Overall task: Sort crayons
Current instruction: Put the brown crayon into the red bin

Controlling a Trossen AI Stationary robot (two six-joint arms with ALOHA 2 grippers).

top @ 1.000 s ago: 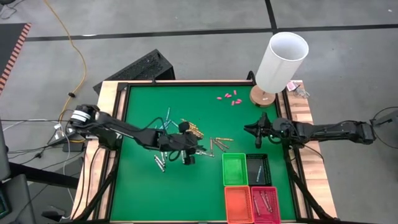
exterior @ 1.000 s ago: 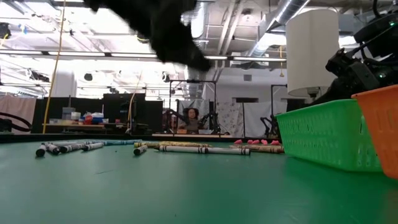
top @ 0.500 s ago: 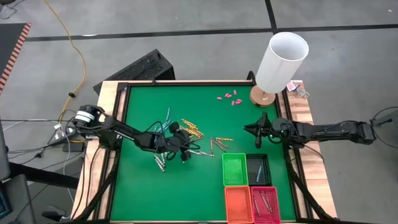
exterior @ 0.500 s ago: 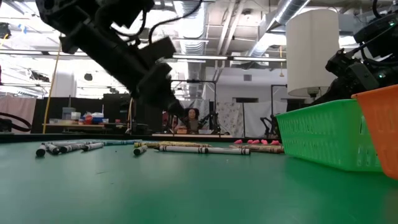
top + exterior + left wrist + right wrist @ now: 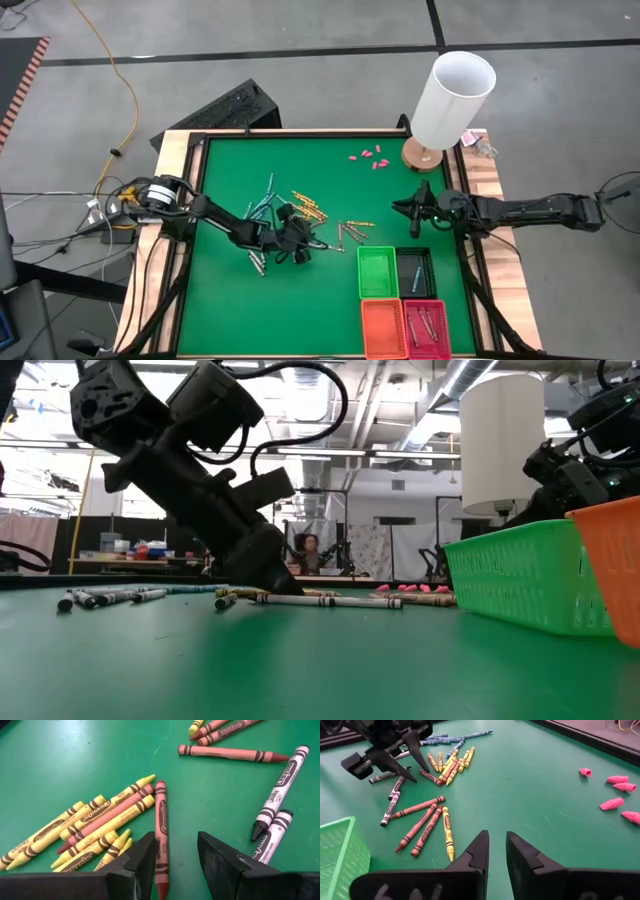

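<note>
Crayons lie loose in the middle of the green table: light blue ones (image 5: 265, 195), yellow-orange ones (image 5: 308, 207), grey-white ones (image 5: 257, 260) and brownish-red ones (image 5: 350, 232). My left gripper (image 5: 295, 240) is down at the table among them, open. In the left wrist view its fingers (image 5: 145, 855) stand on either side of one brownish-red crayon (image 5: 161, 835) that lies flat beside the yellow pile (image 5: 95, 827). Whether a finger touches it, I cannot tell. My right gripper (image 5: 415, 212) waits above the table's right part, empty, with a narrow gap between its fingers (image 5: 497, 840).
Four small baskets stand at the near right: green (image 5: 377, 272), black (image 5: 415, 270), orange (image 5: 382, 328) and a pink-red one (image 5: 425, 328) holding some crayons. Small pink pieces (image 5: 368, 157) lie at the far side. A white cylinder on a wooden foot (image 5: 450, 100) stands at the far right corner.
My left gripper has come down from well above the table to the table top among the crayons, its fingers slanting down. The crayons lie as before.
</note>
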